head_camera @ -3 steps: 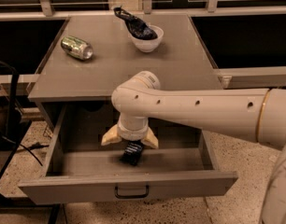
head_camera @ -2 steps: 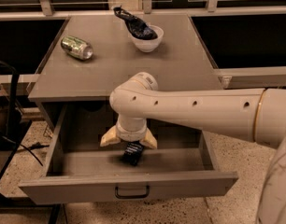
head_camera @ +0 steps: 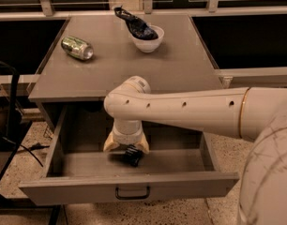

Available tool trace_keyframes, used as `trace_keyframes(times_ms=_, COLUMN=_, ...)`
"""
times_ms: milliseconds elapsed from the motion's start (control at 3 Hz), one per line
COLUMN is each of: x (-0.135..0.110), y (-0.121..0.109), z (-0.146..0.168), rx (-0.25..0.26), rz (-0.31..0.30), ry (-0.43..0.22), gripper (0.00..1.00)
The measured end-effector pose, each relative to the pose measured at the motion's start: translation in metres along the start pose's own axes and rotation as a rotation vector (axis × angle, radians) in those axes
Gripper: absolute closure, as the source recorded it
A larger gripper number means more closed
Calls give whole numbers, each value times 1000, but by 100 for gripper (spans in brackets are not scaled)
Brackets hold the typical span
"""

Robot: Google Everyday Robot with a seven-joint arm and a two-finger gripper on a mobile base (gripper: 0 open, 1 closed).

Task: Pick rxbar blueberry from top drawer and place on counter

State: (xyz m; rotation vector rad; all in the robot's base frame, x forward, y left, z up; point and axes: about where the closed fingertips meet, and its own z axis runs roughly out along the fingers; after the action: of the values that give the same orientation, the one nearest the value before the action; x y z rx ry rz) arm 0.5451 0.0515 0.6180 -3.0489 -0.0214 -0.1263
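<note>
— Inside the top drawer (head_camera: pixel 87 191), the gripper (head_camera: pixel 126 148) is hanging low.
— And the rxbar blueberry (head_camera: pixel 133 154)?
— It is sitting just beneath the gripper, tilted. The gripper is not clasping it.
— The counter (head_camera: pixel 134 74)?
— It is lying above and beyond the gripper, carrying a can (head_camera: pixel 78 48) and a bowl (head_camera: pixel 148 40).

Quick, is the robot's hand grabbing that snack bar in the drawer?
Gripper: down inside the top drawer, right at the rxbar blueberry; it is not gripping the bar.
</note>
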Motion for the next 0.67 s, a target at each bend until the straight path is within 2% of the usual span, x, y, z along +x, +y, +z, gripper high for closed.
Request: trace_keyframes(times_ms=667, x=0, y=7, z=2, rx=-7, rz=16, ry=-4, gripper=18)
